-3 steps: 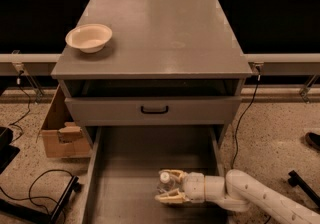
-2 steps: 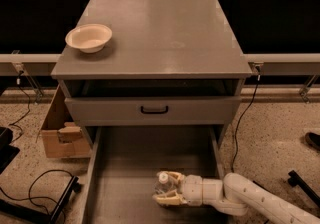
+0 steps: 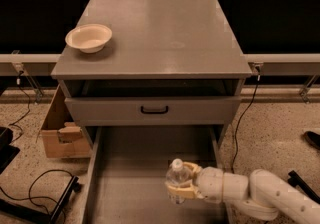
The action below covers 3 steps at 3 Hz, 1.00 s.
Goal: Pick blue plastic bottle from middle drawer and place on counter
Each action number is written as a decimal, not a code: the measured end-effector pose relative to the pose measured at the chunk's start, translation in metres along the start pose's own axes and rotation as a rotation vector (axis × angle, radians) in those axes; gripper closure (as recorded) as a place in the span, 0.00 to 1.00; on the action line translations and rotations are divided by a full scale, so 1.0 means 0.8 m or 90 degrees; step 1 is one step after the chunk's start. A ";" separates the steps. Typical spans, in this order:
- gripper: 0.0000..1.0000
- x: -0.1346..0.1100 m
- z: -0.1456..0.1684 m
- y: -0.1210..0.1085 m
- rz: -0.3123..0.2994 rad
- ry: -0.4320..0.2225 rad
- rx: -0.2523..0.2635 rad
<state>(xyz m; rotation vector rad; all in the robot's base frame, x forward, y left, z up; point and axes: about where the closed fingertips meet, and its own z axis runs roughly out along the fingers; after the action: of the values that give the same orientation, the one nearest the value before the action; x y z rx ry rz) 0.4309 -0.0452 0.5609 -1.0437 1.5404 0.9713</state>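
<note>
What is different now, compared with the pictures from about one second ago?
The pincer, shut on the blue plastic bottle, has moved a little right and up in the picture, over the middle drawer; the bottle's cap now shows clear above it. The bowl on the counter and the drawer front with the black handle stayed as they were.

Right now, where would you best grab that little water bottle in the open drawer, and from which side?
Around its round body, below the white cap, coming in sideways from the right. The blue plastic bottle is held roughly upright above the floor of the middle drawer. The gripper holds it just that way.
</note>
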 end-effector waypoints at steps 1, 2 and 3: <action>1.00 -0.133 -0.057 -0.022 -0.025 -0.016 0.032; 1.00 -0.256 -0.096 -0.068 -0.035 -0.029 0.063; 1.00 -0.404 -0.111 -0.160 -0.015 -0.048 0.122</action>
<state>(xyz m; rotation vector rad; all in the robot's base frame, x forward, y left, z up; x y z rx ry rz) 0.5691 -0.1194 0.8830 -0.8787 1.5226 0.8193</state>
